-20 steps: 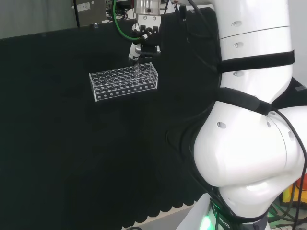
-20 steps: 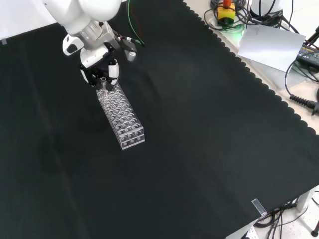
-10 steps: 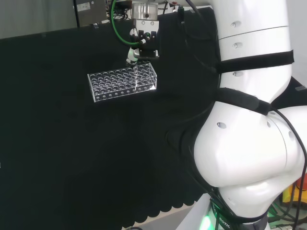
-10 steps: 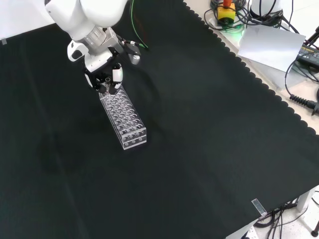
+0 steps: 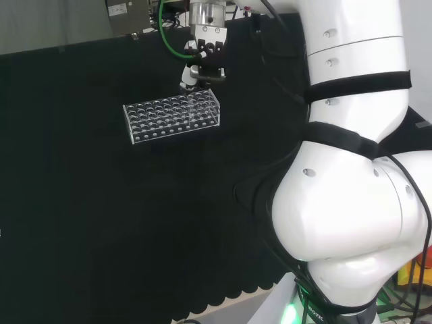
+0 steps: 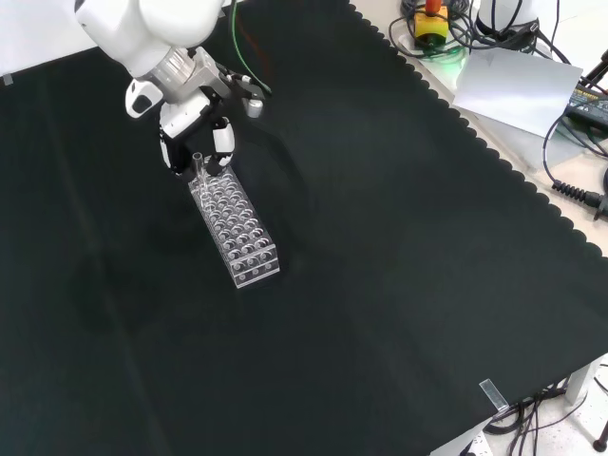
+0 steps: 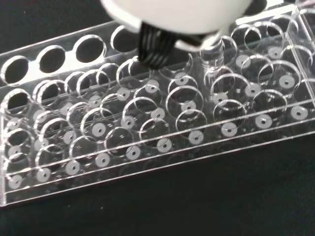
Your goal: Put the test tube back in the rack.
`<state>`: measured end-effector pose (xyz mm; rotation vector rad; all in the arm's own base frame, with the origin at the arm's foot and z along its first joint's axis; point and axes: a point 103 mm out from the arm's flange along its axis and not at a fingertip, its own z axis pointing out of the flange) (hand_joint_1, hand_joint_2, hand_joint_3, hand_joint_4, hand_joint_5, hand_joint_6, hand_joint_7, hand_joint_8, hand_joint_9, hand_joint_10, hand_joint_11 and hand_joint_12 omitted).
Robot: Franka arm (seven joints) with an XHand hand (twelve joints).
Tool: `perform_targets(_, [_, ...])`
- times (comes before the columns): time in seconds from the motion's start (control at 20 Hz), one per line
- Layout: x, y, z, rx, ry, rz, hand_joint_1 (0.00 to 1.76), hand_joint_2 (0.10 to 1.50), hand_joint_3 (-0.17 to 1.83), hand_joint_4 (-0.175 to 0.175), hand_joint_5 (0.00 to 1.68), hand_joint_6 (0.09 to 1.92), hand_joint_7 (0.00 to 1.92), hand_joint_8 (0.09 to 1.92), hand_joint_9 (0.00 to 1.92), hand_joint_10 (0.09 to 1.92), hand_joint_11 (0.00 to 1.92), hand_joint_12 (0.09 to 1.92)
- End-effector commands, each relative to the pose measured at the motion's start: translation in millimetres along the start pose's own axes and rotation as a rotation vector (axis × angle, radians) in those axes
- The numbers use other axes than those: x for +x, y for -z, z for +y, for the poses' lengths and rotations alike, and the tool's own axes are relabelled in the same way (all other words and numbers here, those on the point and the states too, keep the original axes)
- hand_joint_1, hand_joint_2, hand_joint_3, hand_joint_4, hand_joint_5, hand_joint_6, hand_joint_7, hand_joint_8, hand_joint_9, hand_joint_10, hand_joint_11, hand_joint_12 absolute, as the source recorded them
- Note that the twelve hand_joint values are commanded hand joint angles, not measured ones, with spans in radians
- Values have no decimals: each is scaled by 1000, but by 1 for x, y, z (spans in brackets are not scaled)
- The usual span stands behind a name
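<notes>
Rack: we see a clear plastic test tube rack, a long box with rows of round holes, lying flat on the black cloth; in the wrist view its stacked plates show ringed holes above small white dots.
Test tube: a thin clear tube stands upright at the rack's far end in the front view, its open rim above the top plate, its lower part in a hole; in the wrist view it stands in a hole near the rack's edge.
Hand: we see the black and white hand just above that end, fingers curled beside the tube; we cannot tell whether they pinch it.
Cloth: matte black with a scalloped edge.
Around: cables, a grey sheet and a yellow and red button lie off the cloth, well apart from the rack.
In the way: the white arm links stand at the head view's right.
</notes>
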<state>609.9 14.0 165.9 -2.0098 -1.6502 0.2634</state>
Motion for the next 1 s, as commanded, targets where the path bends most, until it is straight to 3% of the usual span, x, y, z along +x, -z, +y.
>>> perform_targets(0.05, [1,8,-4,20,19,46,1188,540,778,-67,830,662,862,891,1009,762,665,1423])
perform_targets(0.35, [0,27,-15,2,30,76,1175,533,769,-42,774,672,773,898,930,765,616,1429])
perform_targets(1.0, [15,108,-61,-83,84,51,1171,538,747,-27,722,668,723,901,884,774,586,1432])
